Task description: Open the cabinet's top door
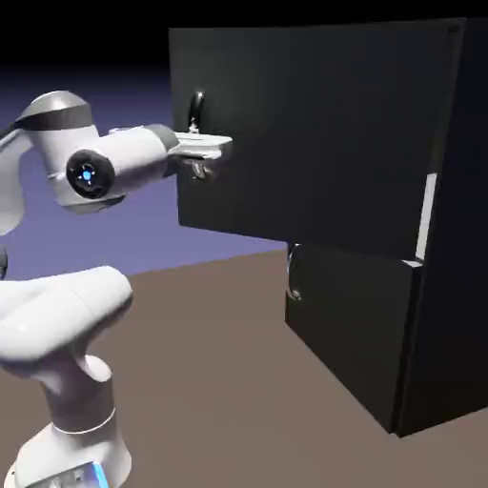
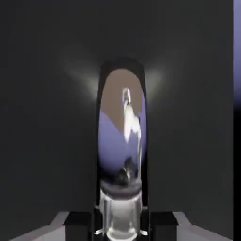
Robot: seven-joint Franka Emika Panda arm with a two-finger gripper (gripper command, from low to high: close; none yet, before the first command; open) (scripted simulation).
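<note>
The tall black cabinet (image 1: pixel 448 315) stands at the exterior view's right. Its top door (image 1: pixel 315 133) is swung partly out from the body, and a pale strip of the inside shows at its hinge side. A curved grey handle (image 1: pixel 197 107) sits near the door's free left edge. My gripper (image 1: pixel 202 158) is shut on the lower part of that handle. In the hand view the shiny handle (image 2: pixel 123 141) fills the middle, and its foot stands between the dark fingers (image 2: pixel 77 224) of my gripper (image 2: pixel 121 227). The black door panel (image 2: pixel 47 117) lies behind it.
The shorter lower door (image 1: pixel 353 334) is shut, with its own grey handle (image 1: pixel 294 278) at its left edge. The brown floor (image 1: pixel 210 381) stretches before the cabinet. My white arm (image 1: pixel 57 315) rises from the lower left.
</note>
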